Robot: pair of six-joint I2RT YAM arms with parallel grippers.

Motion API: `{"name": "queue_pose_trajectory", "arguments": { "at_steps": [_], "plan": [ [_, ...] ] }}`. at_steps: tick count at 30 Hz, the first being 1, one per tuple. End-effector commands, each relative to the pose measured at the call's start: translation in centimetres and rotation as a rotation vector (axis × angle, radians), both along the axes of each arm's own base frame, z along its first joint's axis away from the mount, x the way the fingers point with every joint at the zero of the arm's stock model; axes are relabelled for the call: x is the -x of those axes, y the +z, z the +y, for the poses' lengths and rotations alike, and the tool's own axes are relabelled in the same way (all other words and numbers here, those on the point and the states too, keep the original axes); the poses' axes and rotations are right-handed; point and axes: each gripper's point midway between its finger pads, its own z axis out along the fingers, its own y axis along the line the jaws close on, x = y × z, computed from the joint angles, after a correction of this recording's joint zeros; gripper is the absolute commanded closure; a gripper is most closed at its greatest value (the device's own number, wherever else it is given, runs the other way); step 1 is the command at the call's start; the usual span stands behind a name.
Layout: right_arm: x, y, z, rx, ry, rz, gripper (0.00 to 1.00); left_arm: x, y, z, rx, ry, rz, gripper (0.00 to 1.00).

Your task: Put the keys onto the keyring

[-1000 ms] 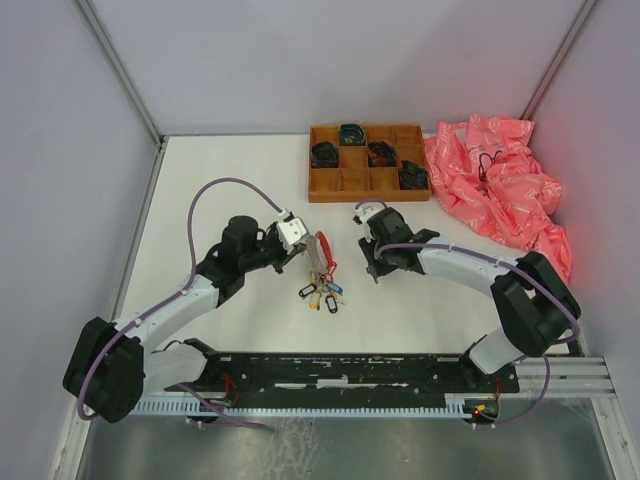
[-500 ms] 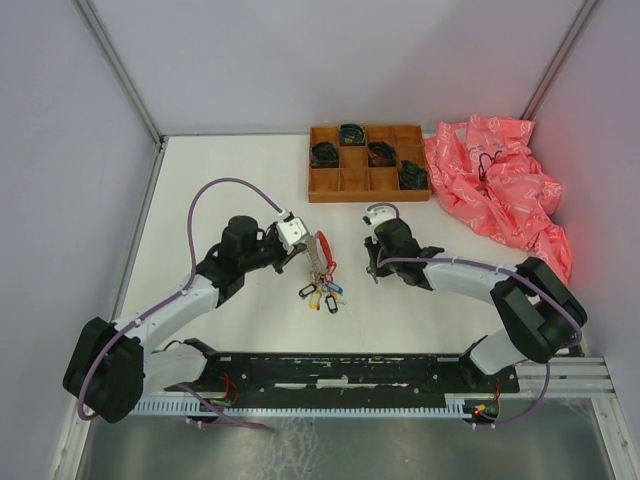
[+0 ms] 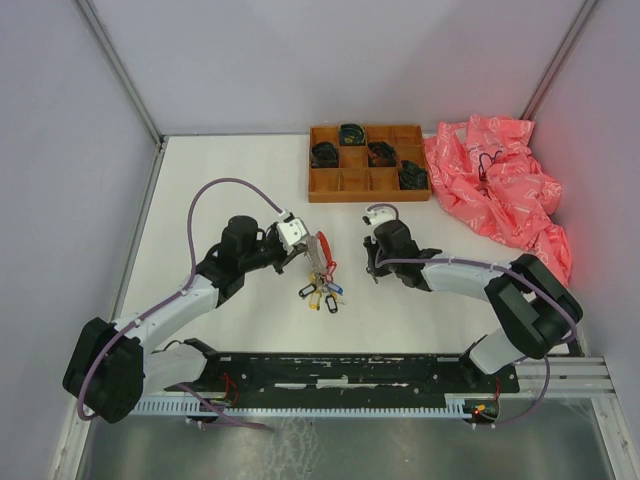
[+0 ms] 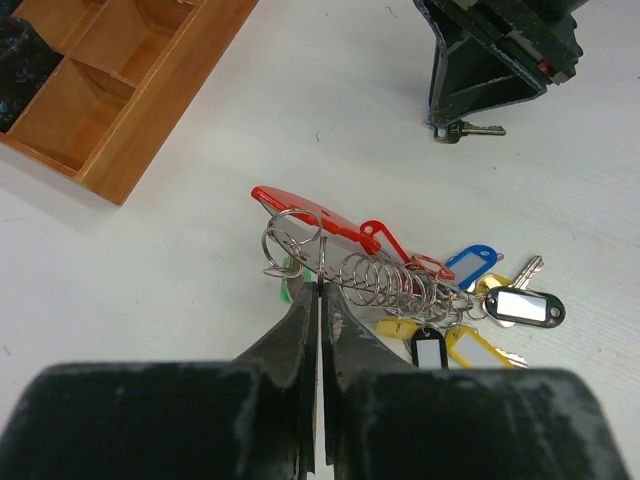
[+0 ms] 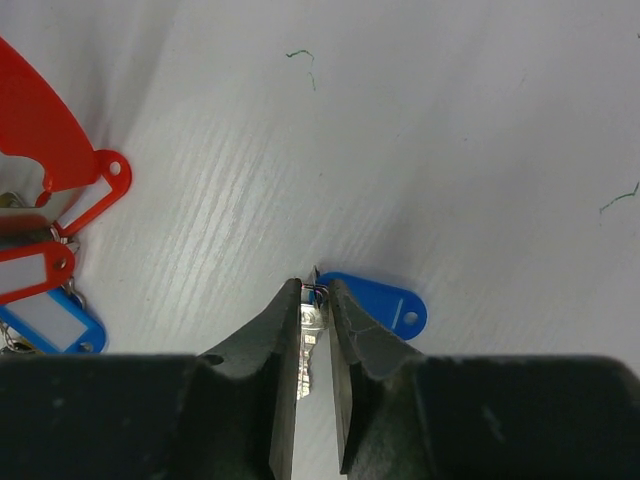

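Robotics laboratory test cell: white table (image 3: 240,180) enclosed by plain grey panels (image 3: 60,120) with metal corner posts (image 3: 120,70); two arms (image 3: 180,300) bolted to a slotted rail (image 3: 350,370) at 6 o'clock.

No legible text, brand, number or sign appears in any view. The white inserts of the key tags (image 4: 525,305) are blank. The pale print on the pink bag (image 3: 500,180), at the far right corner of the table (image 3: 250,180), is too small to read.

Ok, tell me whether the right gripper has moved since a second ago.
Yes: the right gripper turned slightly, staying in front of the wooden tray, top view.
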Motion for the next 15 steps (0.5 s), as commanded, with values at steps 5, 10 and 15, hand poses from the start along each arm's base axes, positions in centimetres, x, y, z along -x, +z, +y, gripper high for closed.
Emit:
{"name": "queue_pose_trajectory", "arguments": {
  "at_steps": [5, 10, 15],
  "plan": [
    [-0.7, -0.5, 0.9, -0.022, -0.003, 0.0, 0.81, -0.7, 2.9, -0.8, 0.051, -0.024, -0.08, 0.97],
    [-0.5, -0.7, 0.7, -0.011, -0.002, 0.01, 0.9, -0.7, 3.1, -0.8, 0.053, -0.024, -0.083, 0.97],
    [-0.1, 0.3, 0.4, 0.003, 0.023, 0.004, 0.99, -0.6, 3.1, -0.8, 0.053, -0.03, -0.085, 0.97]
  ]
}}
